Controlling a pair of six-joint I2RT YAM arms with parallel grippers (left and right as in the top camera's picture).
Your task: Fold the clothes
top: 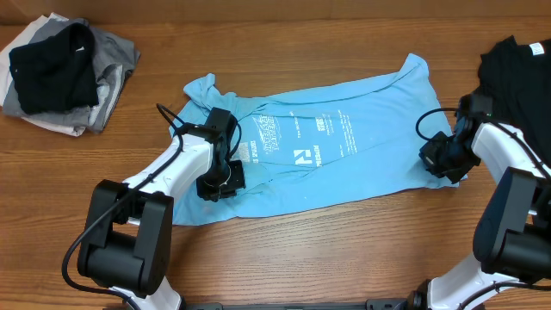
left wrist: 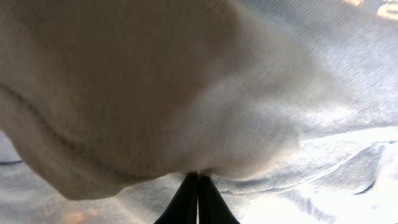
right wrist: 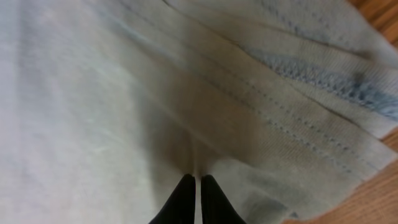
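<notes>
A light blue T-shirt point(top: 327, 151) with white print lies spread across the middle of the wooden table. My left gripper point(top: 219, 181) sits on its left part, near the front edge, shut on a pinch of the fabric point(left wrist: 198, 168). My right gripper point(top: 439, 159) is at the shirt's right end, closing on a fold of cloth point(right wrist: 198, 168) by the stitched hem point(right wrist: 323, 81). Both wrist views are filled with pale fabric.
A pile of black, grey and white clothes point(top: 65, 73) lies at the far left. A black garment point(top: 516, 69) lies at the far right. Bare wood point(top: 327, 250) runs along the front of the table.
</notes>
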